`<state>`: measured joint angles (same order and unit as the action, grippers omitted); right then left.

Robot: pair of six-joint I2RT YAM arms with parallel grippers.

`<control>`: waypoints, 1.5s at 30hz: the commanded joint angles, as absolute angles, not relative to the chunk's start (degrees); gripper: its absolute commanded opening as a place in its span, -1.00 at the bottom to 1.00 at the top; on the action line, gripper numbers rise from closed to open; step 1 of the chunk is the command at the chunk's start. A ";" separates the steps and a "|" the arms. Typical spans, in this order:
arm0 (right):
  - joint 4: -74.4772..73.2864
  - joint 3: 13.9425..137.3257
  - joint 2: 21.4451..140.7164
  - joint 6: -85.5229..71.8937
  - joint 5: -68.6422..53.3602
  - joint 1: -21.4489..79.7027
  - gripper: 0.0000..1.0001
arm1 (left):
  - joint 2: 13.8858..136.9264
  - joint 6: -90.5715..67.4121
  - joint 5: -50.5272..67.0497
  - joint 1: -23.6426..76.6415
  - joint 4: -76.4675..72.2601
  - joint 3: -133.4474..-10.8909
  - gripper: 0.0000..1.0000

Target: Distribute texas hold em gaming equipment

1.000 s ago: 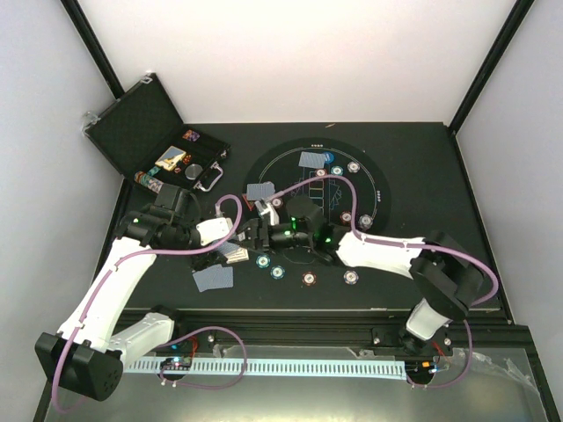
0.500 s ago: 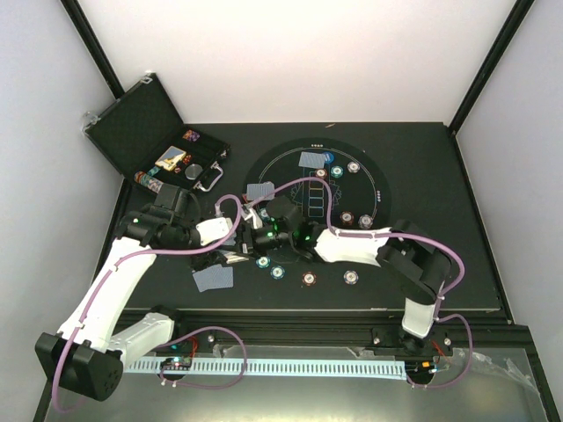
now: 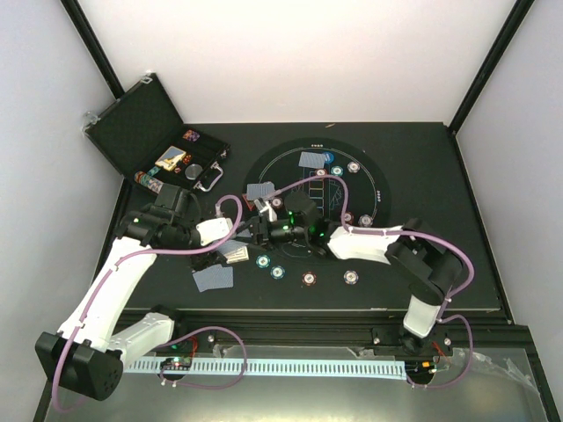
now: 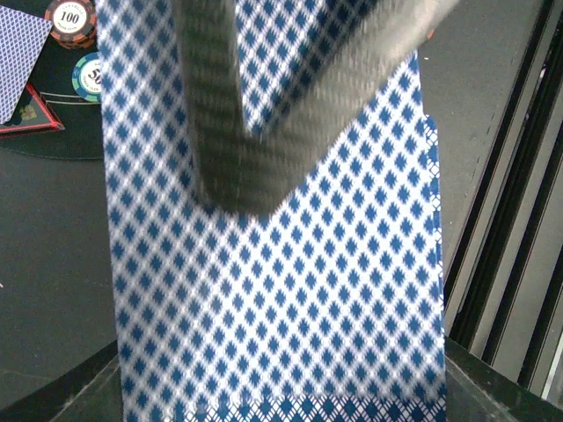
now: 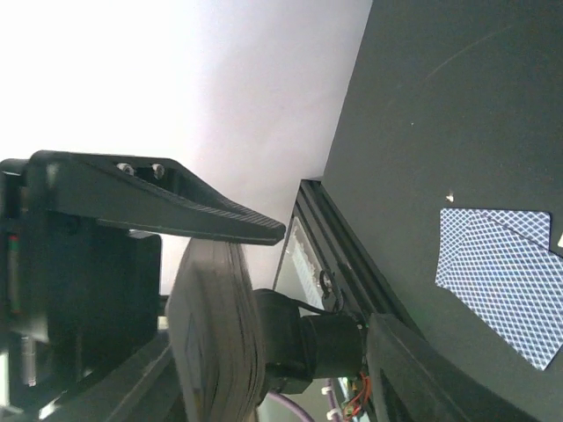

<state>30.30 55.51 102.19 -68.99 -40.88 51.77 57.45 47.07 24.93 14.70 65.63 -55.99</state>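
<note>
Dealing looks like the step in hand: left gripper (image 3: 227,249) is clamped on the deck of cards (image 4: 281,290), centre-left in the top view, and the right gripper (image 3: 253,230) sits part-open around its edge, not pinching yet imo. Next move needs to peel off one card only and carry it to the mat (image 3: 378,189). Black table (image 3: 422,149), plain white walls around

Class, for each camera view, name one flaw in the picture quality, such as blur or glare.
Left wrist: dark finger smeared by blur before the playing cards. Right wrist: white wall overexposed. Top external: sharp, evenly lit.
</note>
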 commanded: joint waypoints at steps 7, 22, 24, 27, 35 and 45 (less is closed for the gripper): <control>27.18 52.02 95.84 -68.50 -38.12 49.54 -0.60 | 56.77 47.05 25.77 14.50 65.31 -57.40 -0.97; 20.57 50.10 87.58 -64.90 -39.81 39.36 -0.98 | 56.98 46.93 25.47 14.50 64.97 -56.90 -0.97; 17.81 51.55 88.66 -62.48 -40.66 35.87 -0.98 | 57.01 47.02 25.30 14.50 64.84 -56.80 -0.97; 12.71 55.69 92.70 -58.09 -41.40 30.05 -0.98 | 57.13 47.02 25.14 14.50 64.92 -56.95 -0.97; -5.94 83.39 117.86 -46.62 -40.22 17.50 -0.98 | 57.92 46.82 24.85 14.50 65.08 -57.36 -0.97; -12.29 117.11 145.00 -52.81 -40.50 11.17 -0.94 | 58.43 46.19 24.58 14.50 65.99 -57.45 -0.97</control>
<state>-8.36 109.49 141.16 -50.39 -40.16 11.16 58.15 46.92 24.23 14.70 65.98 -55.99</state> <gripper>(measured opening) 0.026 0.663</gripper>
